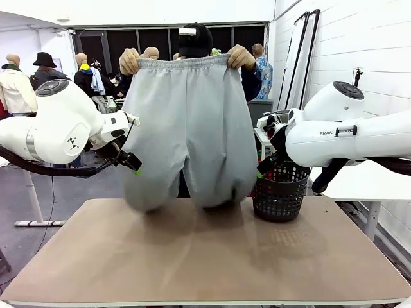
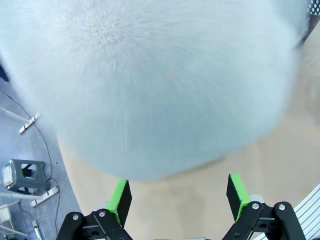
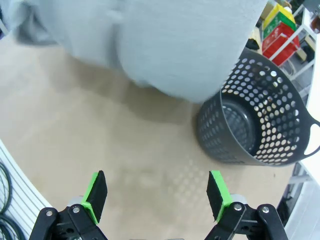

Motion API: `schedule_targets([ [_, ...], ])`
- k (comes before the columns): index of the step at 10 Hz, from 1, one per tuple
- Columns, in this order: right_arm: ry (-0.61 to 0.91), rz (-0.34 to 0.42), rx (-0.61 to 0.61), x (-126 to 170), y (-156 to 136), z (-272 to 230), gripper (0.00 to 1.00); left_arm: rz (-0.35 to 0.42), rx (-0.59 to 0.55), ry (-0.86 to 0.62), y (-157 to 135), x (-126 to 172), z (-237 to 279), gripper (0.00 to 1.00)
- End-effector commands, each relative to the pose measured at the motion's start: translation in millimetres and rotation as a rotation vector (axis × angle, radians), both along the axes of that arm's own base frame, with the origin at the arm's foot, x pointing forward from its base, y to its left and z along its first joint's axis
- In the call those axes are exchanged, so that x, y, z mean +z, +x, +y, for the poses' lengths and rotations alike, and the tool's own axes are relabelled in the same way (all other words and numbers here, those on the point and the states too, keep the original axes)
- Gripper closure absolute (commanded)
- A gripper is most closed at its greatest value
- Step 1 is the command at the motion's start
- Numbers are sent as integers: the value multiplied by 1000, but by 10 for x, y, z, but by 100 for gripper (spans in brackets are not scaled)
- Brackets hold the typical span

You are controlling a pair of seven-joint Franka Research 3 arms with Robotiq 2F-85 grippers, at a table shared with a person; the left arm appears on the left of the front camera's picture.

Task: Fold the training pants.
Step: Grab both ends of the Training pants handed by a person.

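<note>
Training pants (image 1: 189, 128) hang w/ long axis vertical over far side of table (image 1: 192, 263): waistband up in person's hands (image 1: 129, 61), leg ends down at tabletop, just beside basket (image 1: 280, 191). L gripper (image 2: 180, 192) & R gripper (image 3: 157, 192): jaws wide, empty.

Light grey training pants (image 1: 189, 128) hang upright, held up by the gathered waistband at its two corners; both legs dangle side by side, bunched and rounded at the bottom, their ends meeting the table's far edge.
</note>
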State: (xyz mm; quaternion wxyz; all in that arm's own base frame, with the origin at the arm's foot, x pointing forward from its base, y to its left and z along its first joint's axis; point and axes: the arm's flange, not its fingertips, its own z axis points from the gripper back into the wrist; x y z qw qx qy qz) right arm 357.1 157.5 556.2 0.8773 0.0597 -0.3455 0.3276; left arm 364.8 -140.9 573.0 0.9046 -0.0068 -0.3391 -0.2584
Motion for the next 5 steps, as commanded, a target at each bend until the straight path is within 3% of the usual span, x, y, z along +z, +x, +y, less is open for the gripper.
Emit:
schedule_targets([
  [1,4,0,-3,9,-1,1,0,-1,-2,-1,-4,4,-1,0],
  [5,4,0,-3,9,-1,1,0,-1,-2,-1,-4,4,-1,0],
])
